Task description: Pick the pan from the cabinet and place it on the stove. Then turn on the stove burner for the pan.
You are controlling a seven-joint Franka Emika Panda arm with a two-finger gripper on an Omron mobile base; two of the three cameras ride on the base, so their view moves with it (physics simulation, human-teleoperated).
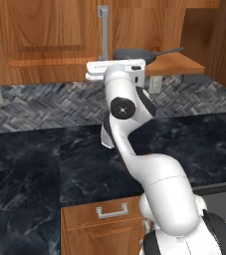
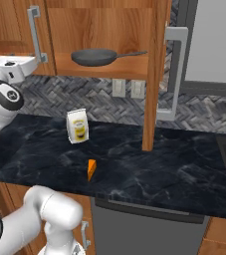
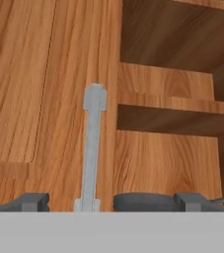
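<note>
One pan (image 2: 93, 57) up there, and it sits alone on the wooden shelf (image 2: 129, 68) inside the cabinet (image 2: 104, 25), its long thin handle pointing right. Two cabinet doors: the left door (image 1: 50, 35) is shut, with its silver bar handle (image 1: 103, 32) upright at the edge; the right door (image 2: 153, 74) stands swung open, edge toward us, carrying its own bar handle (image 2: 173, 74). On the dark marble counter (image 2: 134, 164) I count two small items, a white and yellow carton (image 2: 77, 126) and an orange wedge (image 2: 91, 170) nearer the front edge, well apart from each other. Two wall outlets (image 2: 127, 88) sit side by side on the herringbone backsplash below the shelf. The white arm rises from its base, elbows up and reaches toward the cabinet, the hand held level at about shelf height, just left of the pan. The gripper (image 3: 112, 201) points into the cabinet, its two fingertips (image 3: 32, 201) spread wide apart, grasping nothing, with the door handle and the pan's rim showing between them, farther off.
</note>
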